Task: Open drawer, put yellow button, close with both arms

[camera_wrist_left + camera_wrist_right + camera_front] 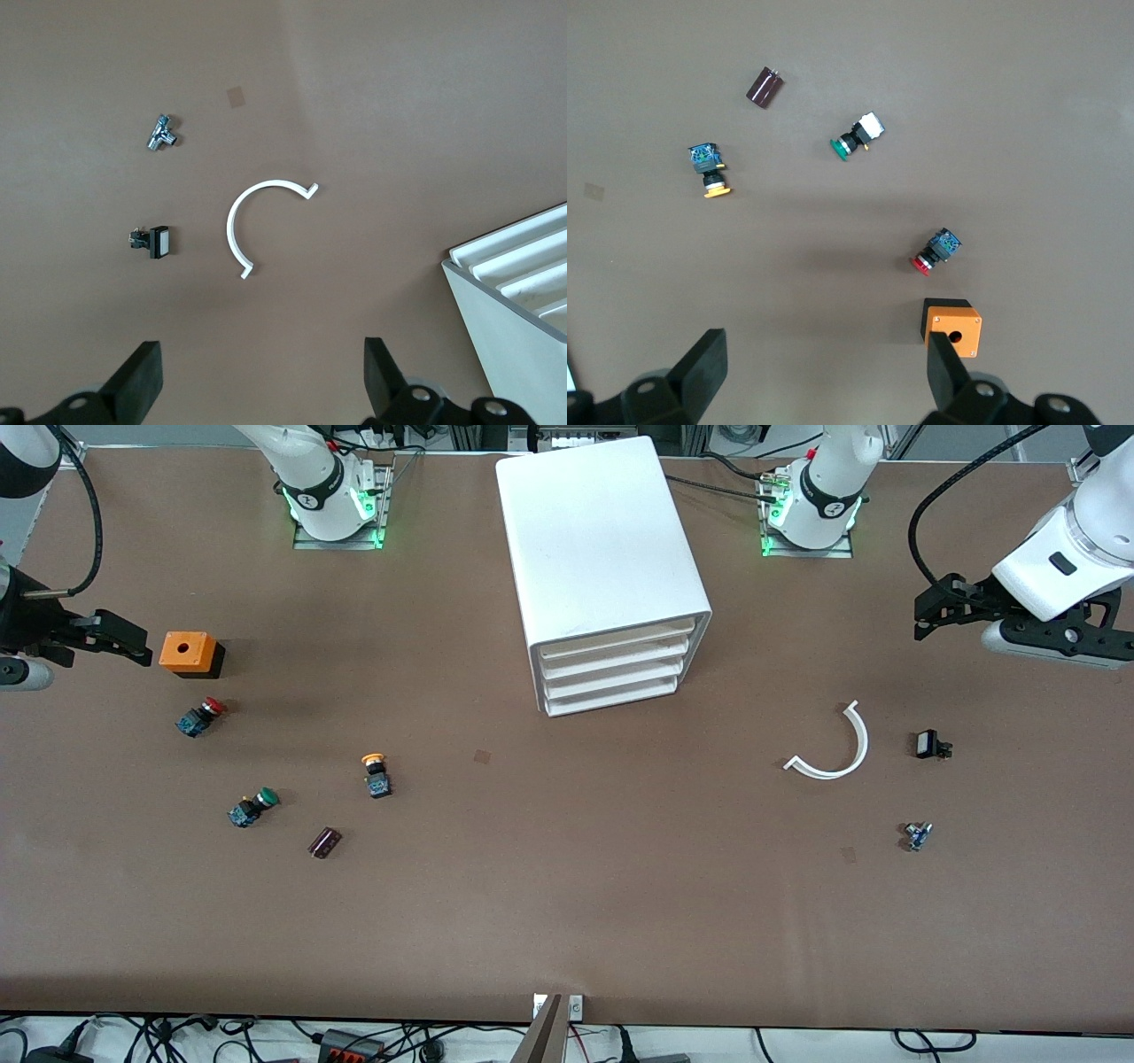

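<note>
- The big white rounded box cabinet stands on the brown worktop, between the two robot bases.
- Its top white tray drawer is pushed in, like the three drawers under it.
- The left tool hangs in the air over the left arm's end of the worktop. Its two black fingers are wide apart and hold nothing.
- Under the left tool lie a thin white plastic half-ring, a small black block with a white face and a tiny silver and blue part. They are all well apart from each other.
- The right tool hangs over the right arm's end of the worktop, just beside an orange square box with a round hole on top. Its fingers are wide apart too, and hold nothing.
- The small yellow button with the black and blue body lies on the worktop. It is well away from the right tool, toward the cabinet, and nothing touches it.
- A red-capped button lies near the orange box, close under the right tool.
- A green-capped button and a little dark red tube lie closer to the front camera than the yellow button.
</note>
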Robot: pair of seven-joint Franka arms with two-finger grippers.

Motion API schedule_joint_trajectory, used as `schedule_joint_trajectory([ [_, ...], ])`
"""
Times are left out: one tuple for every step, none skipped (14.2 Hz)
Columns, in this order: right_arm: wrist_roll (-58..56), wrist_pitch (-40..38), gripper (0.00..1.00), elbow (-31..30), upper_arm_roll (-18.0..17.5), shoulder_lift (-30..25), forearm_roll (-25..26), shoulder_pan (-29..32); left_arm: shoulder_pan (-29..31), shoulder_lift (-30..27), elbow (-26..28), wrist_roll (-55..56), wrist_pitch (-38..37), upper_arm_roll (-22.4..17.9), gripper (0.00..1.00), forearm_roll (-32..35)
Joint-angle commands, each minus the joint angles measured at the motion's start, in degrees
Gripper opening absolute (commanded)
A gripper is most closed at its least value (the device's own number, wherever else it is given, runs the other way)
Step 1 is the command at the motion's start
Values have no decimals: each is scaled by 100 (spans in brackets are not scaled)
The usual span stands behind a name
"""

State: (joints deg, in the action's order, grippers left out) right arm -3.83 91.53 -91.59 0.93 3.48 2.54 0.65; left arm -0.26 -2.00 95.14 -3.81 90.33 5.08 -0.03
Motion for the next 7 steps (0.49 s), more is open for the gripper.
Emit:
schedule_joint_trajectory([
  [-65, 85, 100, -104, -14, -40, -105, 41, -27, 42, -162, 12, -138, -16, 100, -85],
  [-65, 93, 100, -104, -14, -40, -105, 41, -27, 42, -162, 12, -138, -16, 100, -85],
  [-65, 102, 100, -96, -14, -31, -105, 41, -27, 42, -162, 12, -138, -16, 100, -85],
  [-74, 102, 100, -96, -14, -31, -78, 41, -27, 42, -162, 12, -138, -16, 100, -85],
  [-13, 85, 100, -87, -14, -31, -87, 32, -27, 42, -162, 21, -138, -16, 100, -85],
  [-12, 93, 100, -87, -23, -22, -87, 23, -35, 42, -162, 21, -147, -16, 100, -85],
  [-12, 102, 100, -69, -31, 39, -96, 6, -44, 42, -162, 21, -147, -16, 100, -76],
])
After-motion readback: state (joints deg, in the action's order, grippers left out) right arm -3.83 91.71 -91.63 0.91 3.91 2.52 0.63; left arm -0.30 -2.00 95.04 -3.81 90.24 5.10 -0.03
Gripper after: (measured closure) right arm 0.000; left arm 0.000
